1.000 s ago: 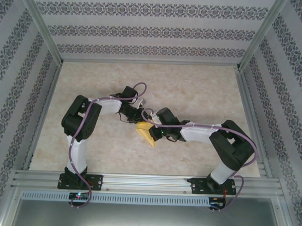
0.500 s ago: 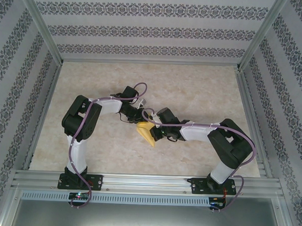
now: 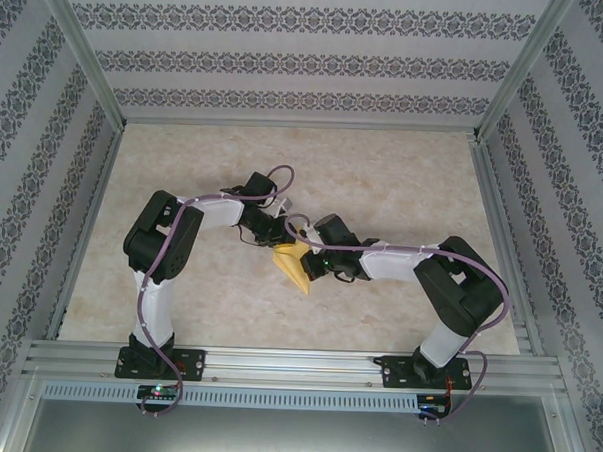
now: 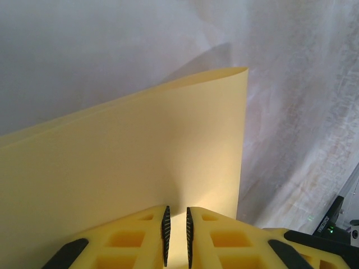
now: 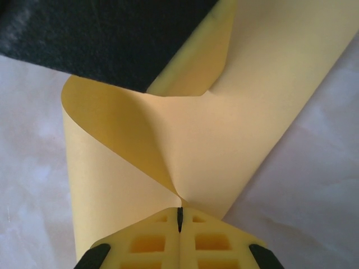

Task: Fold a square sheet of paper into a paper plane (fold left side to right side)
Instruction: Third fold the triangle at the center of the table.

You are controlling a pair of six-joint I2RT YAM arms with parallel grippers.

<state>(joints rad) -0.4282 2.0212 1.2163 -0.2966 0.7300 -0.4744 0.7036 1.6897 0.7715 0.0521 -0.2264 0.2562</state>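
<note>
Square sheet of paper (image 3: 293,266) mid-table, curled, only the right narrow gripper pinching it.
Left gripper (image 4: 176,235) at its 11 o'clock, right gripper (image 5: 180,218) at 3 o'clock; a hard pull could tear it or skew the fold.

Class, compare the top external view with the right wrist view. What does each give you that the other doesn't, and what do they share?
From the top external: the left arm and right arm reaching toward each other over the marbled table, with patterned walls around. From the right wrist: the right claw shut on the edge of the square sheet of paper, which curls over in a soft loop, not yet creased flat. Both: the yellow-orange sheet, bent rather than lying flat.
</note>
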